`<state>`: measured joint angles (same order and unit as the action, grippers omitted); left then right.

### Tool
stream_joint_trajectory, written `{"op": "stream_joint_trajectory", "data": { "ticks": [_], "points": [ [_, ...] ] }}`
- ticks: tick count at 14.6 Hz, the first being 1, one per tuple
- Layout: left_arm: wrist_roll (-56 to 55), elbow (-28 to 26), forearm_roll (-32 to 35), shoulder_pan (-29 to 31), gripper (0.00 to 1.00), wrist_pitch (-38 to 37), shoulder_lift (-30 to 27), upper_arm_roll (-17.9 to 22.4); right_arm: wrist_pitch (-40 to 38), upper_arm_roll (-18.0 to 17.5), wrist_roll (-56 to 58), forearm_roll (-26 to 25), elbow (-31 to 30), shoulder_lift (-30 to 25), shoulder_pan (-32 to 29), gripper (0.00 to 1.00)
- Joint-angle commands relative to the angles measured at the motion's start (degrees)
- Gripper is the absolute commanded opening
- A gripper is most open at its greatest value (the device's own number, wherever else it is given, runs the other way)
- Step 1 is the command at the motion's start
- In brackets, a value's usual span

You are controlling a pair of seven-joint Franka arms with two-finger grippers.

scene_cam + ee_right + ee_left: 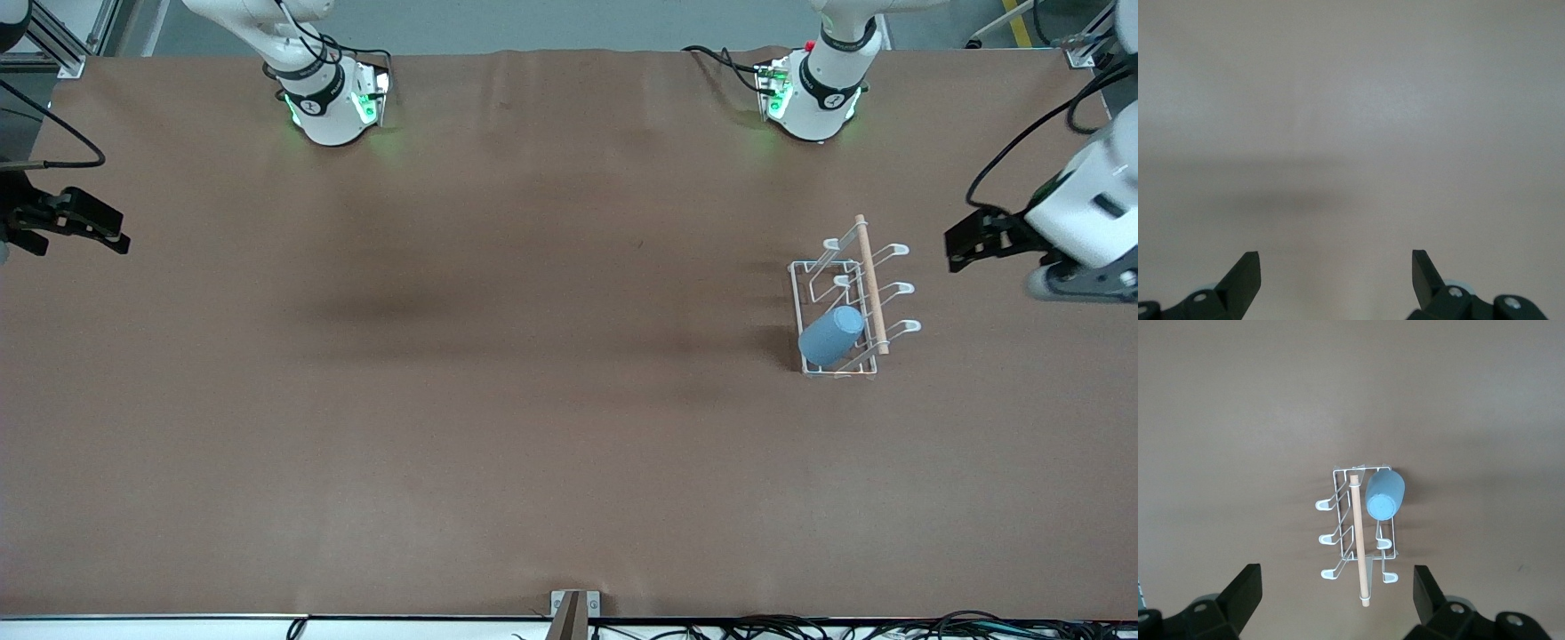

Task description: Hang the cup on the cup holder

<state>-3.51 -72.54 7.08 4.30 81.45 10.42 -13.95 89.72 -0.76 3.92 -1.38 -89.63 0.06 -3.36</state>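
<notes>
The light-blue cup [831, 334] hangs mouth-down and tilted on a prong of the white wire cup holder [871, 284], at the holder's end nearer the front camera. The holder stands on the table toward the left arm's end, with its wooden rod along the top. In the left wrist view the cup [1385, 495] and holder [1358, 540] lie ahead of the open fingers. My left gripper [958, 249] [1338, 573] is open and empty, beside the holder and apart from it. My right gripper [116, 233] [1336, 257] is open and empty, waiting at the right arm's end of the table.
The brown table [498, 400] is bare apart from the holder. The two arm bases [329, 98] [813, 93] stand along the table's edge farthest from the front camera. Cables [800, 627] and a small bracket [573, 609] lie at the nearest edge.
</notes>
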Motion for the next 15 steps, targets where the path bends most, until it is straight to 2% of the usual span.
{"op": "stream_joint_trajectory", "data": {
  "ticks": [1, 6, 9, 15],
  "points": [
    [-0.36, -5.67, -3.56, 0.1, 1.0, 0.64, -6.89, 2.25, 0.81, 0.5, -0.06, 0.5, -1.69, -1.55, 0.46, 1.0],
    [-0.18, -15.42, -6.99, 0.36, 1.0, 0.9, -15.16, 3.76, 0.81, 0.41, -0.23, 0.5, -1.51, -1.47, 0.55, 1.0],
    [0.43, -21.14, -7.43, 0.36, 1.0, 4.06, -19.46, 3.84, 0.81, 0.41, -0.32, 0.59, -1.51, -1.46, 0.46, 1.0],
    [0.61, -23.62, -7.52, 0.62, 1.0, 4.42, -20.71, 3.58, 0.9, 0.5, -0.58, 0.59, -1.16, -1.38, -0.15, 1.0]
  ]
}}
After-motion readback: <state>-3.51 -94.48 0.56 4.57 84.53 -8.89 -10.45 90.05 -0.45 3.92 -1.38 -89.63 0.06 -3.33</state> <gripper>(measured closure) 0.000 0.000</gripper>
